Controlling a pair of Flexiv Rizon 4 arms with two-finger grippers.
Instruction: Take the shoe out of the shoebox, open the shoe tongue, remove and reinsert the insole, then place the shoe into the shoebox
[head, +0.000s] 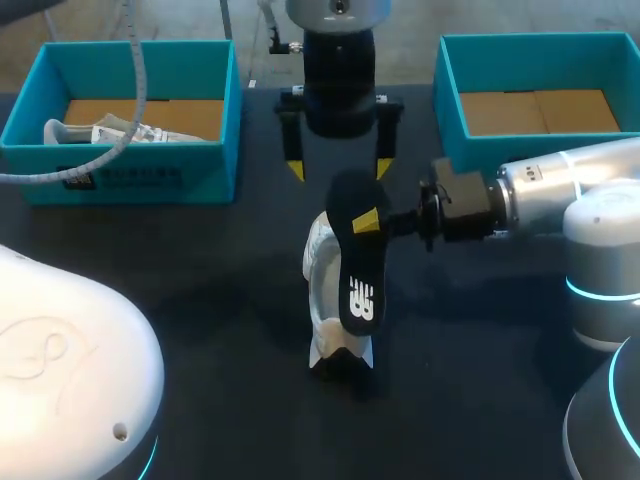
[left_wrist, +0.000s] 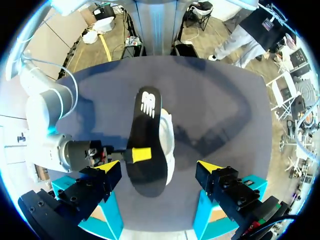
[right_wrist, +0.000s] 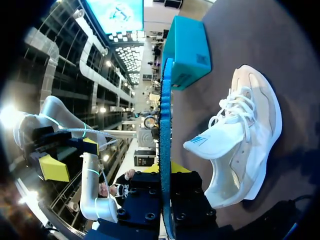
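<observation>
Right pincer (head: 368, 222) clamping insole (head: 358, 292), shoe (head: 320, 268) beneath

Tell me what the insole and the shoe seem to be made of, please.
Insole: likely foam, with a matte black face and a white logo; its thin edge looks blue and grainy. Shoe: pale fabric upper with smoother panels, woven white laces, rubbery-looking white sole; exact textile unclear.

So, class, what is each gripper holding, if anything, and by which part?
The right gripper pinches the black insole at its side edge, nearer the end without the logo. The left gripper, open, holds nothing.
</observation>
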